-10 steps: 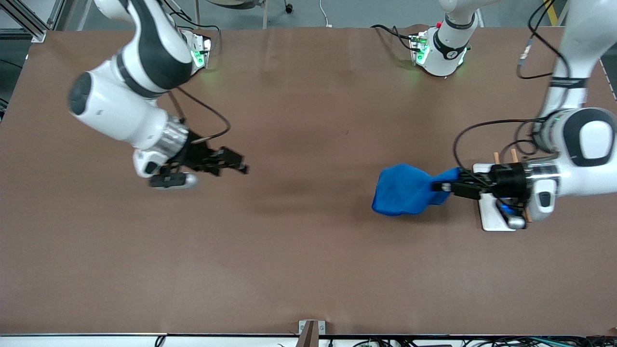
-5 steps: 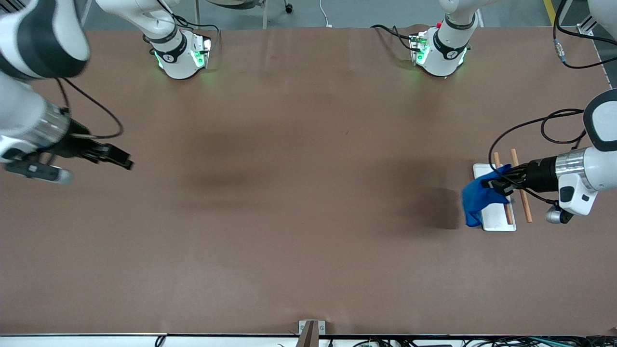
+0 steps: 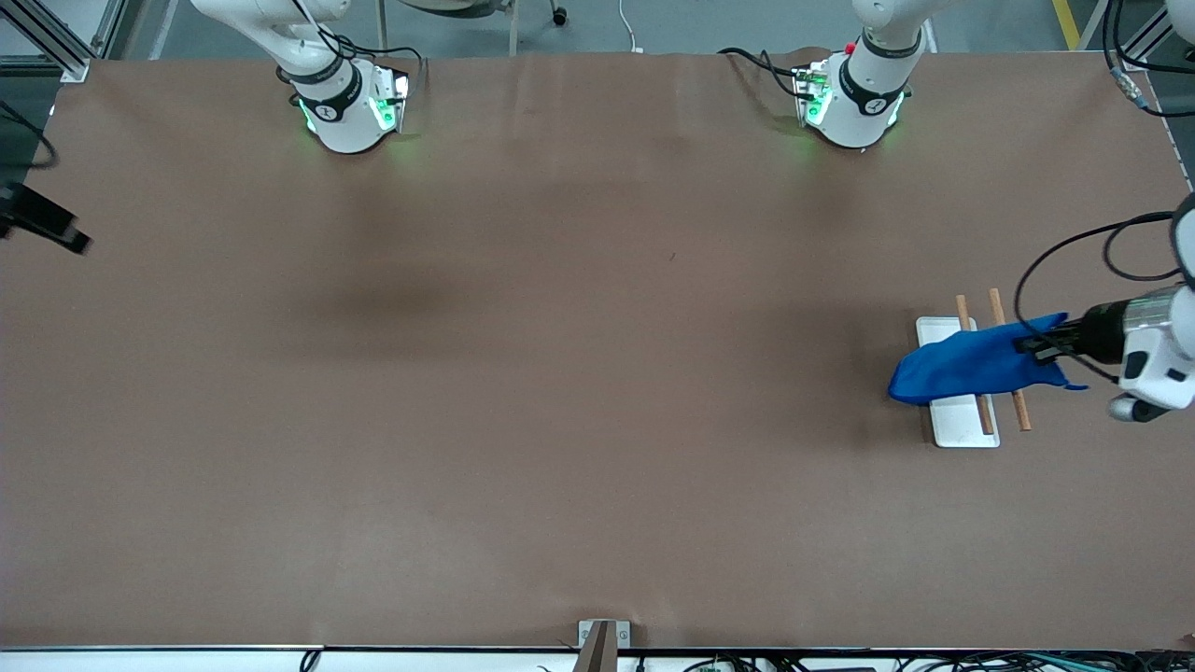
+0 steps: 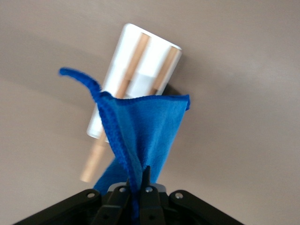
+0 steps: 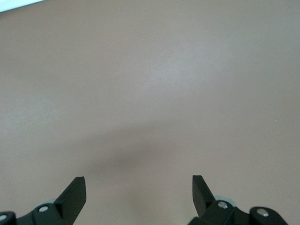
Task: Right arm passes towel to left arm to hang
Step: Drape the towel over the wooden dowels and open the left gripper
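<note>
Here the blue towel (image 3: 971,362) is pinched at one corner by the left gripper (image 3: 1038,345) and is stretched across both wooden rods (image 3: 1006,359) of the white-based rack (image 3: 962,425), its long axis crossing theirs. The right gripper (image 5: 139,192) is held wide apart and empty over the right arm's end of the table. In both the left wrist view and the front view is the clamped hem (image 4: 136,187) shown.

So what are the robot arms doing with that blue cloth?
The left gripper is pinched shut on one end of the blue towel, holding it over a little white rack with two wooden rods at the left arm's end of the table. The right gripper is open and empty, waiting over bare table at the right arm's end.
</note>
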You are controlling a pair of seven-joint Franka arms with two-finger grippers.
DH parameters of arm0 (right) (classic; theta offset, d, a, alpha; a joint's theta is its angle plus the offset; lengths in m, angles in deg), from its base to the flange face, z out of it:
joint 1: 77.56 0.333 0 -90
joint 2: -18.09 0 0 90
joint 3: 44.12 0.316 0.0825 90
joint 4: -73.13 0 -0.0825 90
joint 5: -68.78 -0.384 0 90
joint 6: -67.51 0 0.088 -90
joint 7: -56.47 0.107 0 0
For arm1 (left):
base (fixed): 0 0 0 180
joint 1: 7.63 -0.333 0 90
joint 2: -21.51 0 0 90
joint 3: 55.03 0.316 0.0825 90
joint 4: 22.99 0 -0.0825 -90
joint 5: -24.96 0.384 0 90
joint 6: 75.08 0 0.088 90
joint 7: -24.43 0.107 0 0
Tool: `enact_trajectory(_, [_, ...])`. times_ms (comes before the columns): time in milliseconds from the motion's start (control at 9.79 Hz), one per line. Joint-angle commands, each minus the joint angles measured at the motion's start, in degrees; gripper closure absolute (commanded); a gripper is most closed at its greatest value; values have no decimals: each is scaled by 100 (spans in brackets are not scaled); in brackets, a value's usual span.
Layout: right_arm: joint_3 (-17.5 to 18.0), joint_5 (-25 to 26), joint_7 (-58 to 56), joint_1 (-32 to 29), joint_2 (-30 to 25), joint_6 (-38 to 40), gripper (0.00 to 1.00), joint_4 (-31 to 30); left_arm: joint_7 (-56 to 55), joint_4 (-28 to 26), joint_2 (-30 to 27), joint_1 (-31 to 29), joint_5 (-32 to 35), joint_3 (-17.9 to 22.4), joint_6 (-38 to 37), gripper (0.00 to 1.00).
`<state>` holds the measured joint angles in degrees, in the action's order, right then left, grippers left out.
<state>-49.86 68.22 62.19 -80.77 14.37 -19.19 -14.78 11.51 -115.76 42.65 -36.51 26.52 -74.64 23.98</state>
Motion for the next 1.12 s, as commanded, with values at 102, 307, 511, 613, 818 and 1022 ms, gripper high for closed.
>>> enact_trajectory(102, [134, 127, -45, -137, 178, 171, 0, 441, 228, 205, 241, -179, 546, -26, 34, 100])
enact_trajectory(307, [125, 223, -517, -67, 187, 215, 0, 486, 560, 250, 312, -389, 714, -26, 78, 100])
enact_trajectory(511, [81, 232, -563, 30, 179, 233, 0, 486, 729, 250, 417, -521, 750, -26, 157, 100])
enact_trajectory(613, [81, 232, -555, 56, 170, 233, 0, 468, 729, 250, 513, -531, 758, -26, 183, 97])
enact_trajectory(818, [38, 224, -572, 65, 170, 233, 0, 424, 738, 250, 610, -609, 758, -26, 192, 97])
enact_trajectory(1022, [37, 223, -564, 31, 161, 241, 0, 337, 764, 250, 655, -671, 758, -26, 201, 93])
